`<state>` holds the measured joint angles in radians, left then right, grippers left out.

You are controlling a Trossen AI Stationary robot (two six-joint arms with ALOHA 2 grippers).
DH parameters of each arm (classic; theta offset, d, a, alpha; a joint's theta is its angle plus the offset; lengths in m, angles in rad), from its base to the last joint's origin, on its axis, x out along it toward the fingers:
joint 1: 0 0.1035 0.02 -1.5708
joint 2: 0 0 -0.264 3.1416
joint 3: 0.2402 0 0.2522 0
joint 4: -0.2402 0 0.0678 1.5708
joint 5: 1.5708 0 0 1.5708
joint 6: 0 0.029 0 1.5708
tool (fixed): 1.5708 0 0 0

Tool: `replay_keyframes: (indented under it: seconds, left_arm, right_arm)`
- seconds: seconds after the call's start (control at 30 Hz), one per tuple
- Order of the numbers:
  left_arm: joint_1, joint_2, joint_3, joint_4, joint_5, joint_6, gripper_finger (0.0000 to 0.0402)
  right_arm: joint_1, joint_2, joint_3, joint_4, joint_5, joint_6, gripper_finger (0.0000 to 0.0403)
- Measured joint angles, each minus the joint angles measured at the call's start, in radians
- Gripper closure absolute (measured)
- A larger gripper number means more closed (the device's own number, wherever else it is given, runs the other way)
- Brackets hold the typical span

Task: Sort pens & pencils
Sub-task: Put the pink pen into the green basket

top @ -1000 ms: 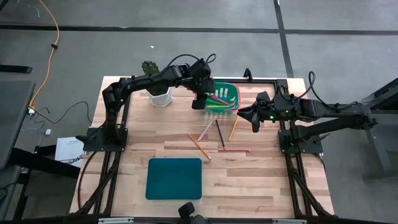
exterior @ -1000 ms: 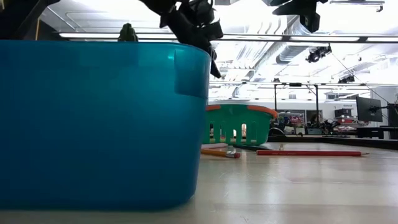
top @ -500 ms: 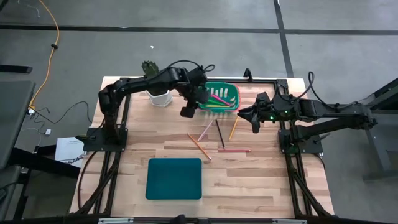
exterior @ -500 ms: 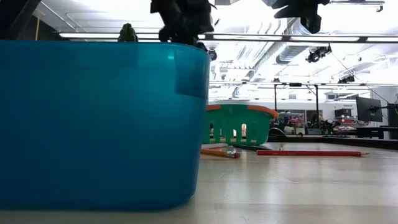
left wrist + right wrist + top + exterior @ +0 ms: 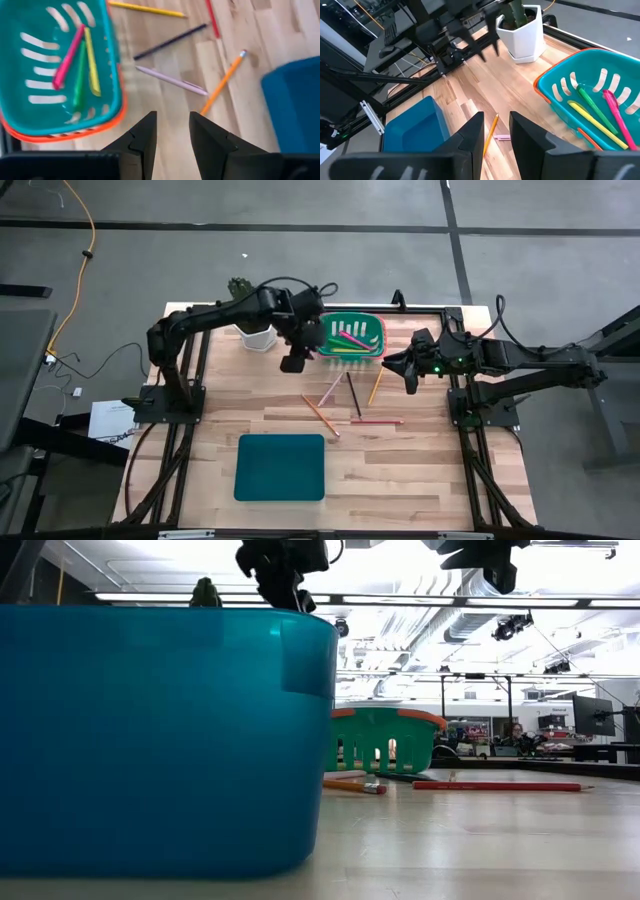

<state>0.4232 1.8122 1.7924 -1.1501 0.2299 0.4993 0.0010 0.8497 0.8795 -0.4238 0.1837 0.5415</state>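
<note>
The pens, pink (image 5: 68, 49), green (image 5: 80, 75) and yellow (image 5: 91, 62), lie in the teal basket (image 5: 372, 330) with the orange rim at the table's far side. Several pencils lie flat on the wood near of it: yellow (image 5: 145, 8), red (image 5: 212, 20), dark (image 5: 170, 42), lilac (image 5: 172, 81) and orange (image 5: 222, 82). My left gripper (image 5: 293, 364) hangs open above bare wood just left of the basket, pointing steeply down, with nothing between its fingers (image 5: 172, 117). My right gripper (image 5: 392, 363) waits open and raised, right of the basket, also holding nothing (image 5: 496, 117).
A blue bin (image 5: 280, 467) stands at the table's near side and fills the left of the low view (image 5: 160, 740). A white planter (image 5: 257, 332) stands at the far side, left of the basket. Bare wood lies between the pencils and the bin.
My left gripper has drawn away from over the basket's left end, toward the table's left and near edges, rising and tipping as it goes. Its fingers keep the same gap. The pens stay in the basket and the pencils lie where they were.
</note>
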Motion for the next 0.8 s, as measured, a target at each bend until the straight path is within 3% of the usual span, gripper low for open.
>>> replay_keyframes:
  seconds: [0.17,0.4,0.8]
  left_arm:
    - [-0.055,-0.002,-0.016,-0.036,-0.013,0.001,0.0300]
    - [-0.099,-0.072,-0.144,-0.018,-0.044,-0.030,0.0300]
    - [-0.103,-0.258,-0.474,0.276,-0.007,-0.265,0.0300]
  right_arm:
    - [0.000,0.000,0.000,-0.006,0.000,0.000,0.0320]
    - [0.000,0.003,0.000,-0.006,-0.002,0.008,0.0320]
    - [0.000,0.064,0.000,0.025,-0.033,0.010,0.0320]
